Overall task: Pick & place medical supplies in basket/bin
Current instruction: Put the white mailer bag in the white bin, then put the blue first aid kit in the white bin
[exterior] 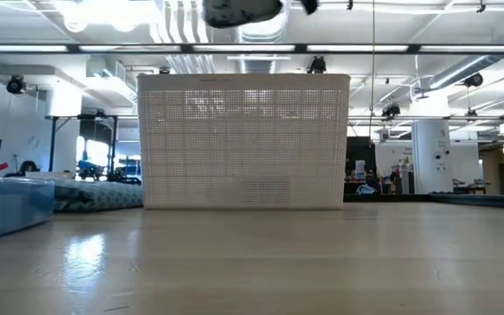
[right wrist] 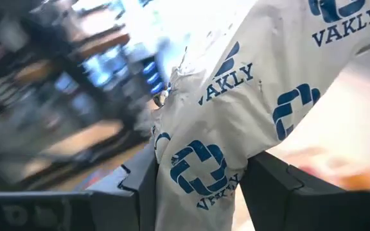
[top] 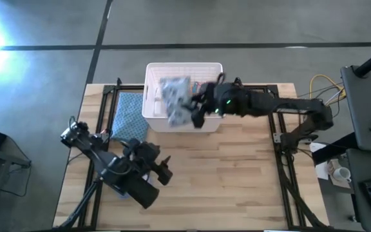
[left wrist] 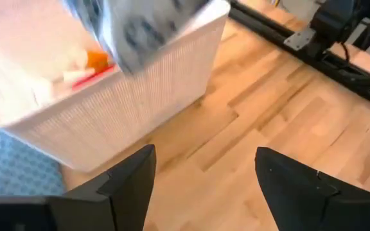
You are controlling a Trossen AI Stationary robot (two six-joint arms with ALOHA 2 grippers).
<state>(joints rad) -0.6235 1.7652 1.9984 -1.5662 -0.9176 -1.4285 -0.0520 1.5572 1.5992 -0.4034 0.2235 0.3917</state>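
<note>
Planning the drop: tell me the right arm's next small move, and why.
Probably open the right tool to release the spotted pouch. It is pinched on the pouch, which hangs over the white basket, and the high view shows most of it inside the rim. Nudging slightly farther over the basket first may be safer, since its lower end nears the front wall.

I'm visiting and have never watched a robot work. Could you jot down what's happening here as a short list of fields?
Held item: grey-white spotted pouch, printed VAKLY
Holder: right gripper, shut on the pouch
Pouch position: raised over the white basket
Basket contents: some white, orange and red items, seen from the left wrist
Left gripper: open, holding nothing, moving over the wooden table
Beside basket: blue checked cloth
</note>
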